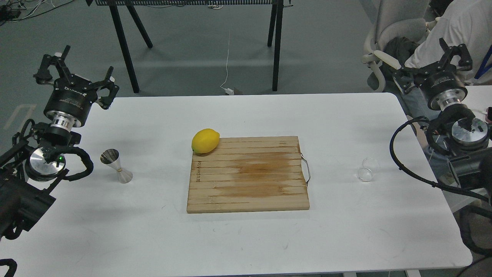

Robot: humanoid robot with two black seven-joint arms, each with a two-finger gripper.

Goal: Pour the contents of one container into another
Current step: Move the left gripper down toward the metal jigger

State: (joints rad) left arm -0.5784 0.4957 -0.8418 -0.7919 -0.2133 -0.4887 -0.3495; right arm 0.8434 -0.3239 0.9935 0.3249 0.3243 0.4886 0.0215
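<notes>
Both grippers, left [78, 71] and right [434, 61], hung spread and empty off the table edges, glass cup [367, 171] right of the board [248, 175], jigger [116, 166] far left; transparent cup risked a misjudged, slipping grasp.

left arm [23, 181] cut off at left edge | right arm [461, 154] cut off at right edge | seated person [453, 30] cropped at top-right; face out of view | glass cup [367, 170] contents: can't tell; too transparent, too small
</notes>
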